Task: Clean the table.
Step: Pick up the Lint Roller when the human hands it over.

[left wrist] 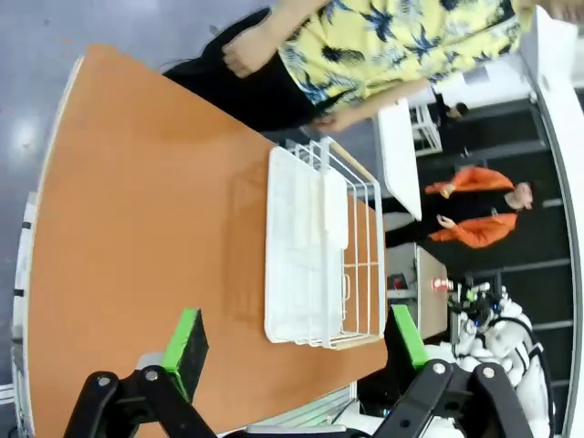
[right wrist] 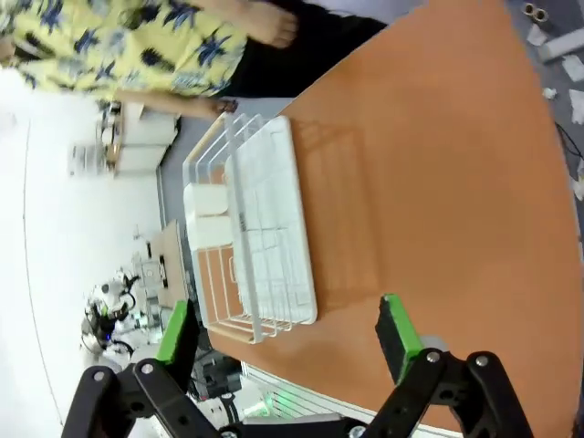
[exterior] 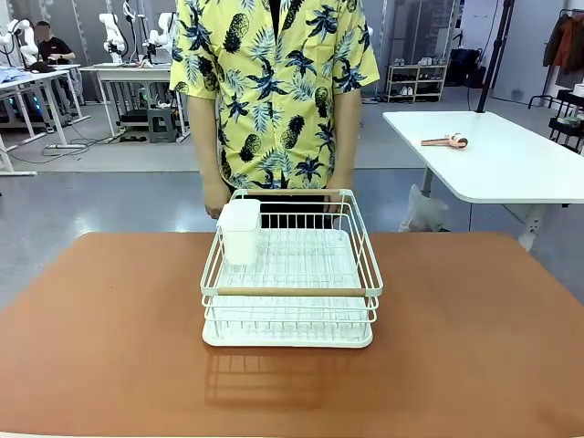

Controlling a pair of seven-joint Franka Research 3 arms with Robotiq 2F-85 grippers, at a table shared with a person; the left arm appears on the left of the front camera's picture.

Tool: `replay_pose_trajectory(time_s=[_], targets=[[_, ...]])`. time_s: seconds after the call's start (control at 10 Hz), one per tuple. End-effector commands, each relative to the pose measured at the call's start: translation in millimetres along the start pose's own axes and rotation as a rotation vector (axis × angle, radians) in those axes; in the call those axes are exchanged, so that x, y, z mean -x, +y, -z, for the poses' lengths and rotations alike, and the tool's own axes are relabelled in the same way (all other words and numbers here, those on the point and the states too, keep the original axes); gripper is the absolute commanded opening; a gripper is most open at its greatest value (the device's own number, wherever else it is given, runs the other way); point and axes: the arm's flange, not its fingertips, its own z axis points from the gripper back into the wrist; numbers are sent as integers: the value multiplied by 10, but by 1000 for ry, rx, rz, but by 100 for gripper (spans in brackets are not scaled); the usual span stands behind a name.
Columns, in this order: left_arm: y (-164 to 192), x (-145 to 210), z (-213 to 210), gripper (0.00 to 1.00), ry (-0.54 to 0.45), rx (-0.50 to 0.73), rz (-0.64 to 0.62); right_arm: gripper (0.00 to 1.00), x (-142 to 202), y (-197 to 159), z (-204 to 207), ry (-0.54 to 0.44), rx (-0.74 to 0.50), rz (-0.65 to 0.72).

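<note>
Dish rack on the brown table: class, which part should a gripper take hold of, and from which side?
Probably the near wooden handle of the dish rack, from above on the robot's side. It is a slim level bar across the top edge with open space beneath for a finger, and the person stands at the far end.

We record the person point(exterior: 274, 91) cut off at the shoulders by the front view's top edge, hands point(exterior: 217, 197) partly hidden behind the dish rack point(exterior: 290, 274), and the desk point(exterior: 109, 347) cropped along its near edge.
</note>
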Motion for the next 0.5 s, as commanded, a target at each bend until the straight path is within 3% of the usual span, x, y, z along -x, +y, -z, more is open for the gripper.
replay_pose_trajectory(time_s=[0.0,0.1,0.2,0.4], targets=[[-34,57,59,100,4,-37,-62,100,41,-9,101,2,-2,4],[-97,50,211,100,48,-43,-47,100,50,36,252,43,31,-44],[45,15,-70,100,-15,-15,-29,100,2,-107,-43,-11,8,24],[45,15,-70,100,-15,-15,-29,100,2,-107,-43,-11,8,24]])
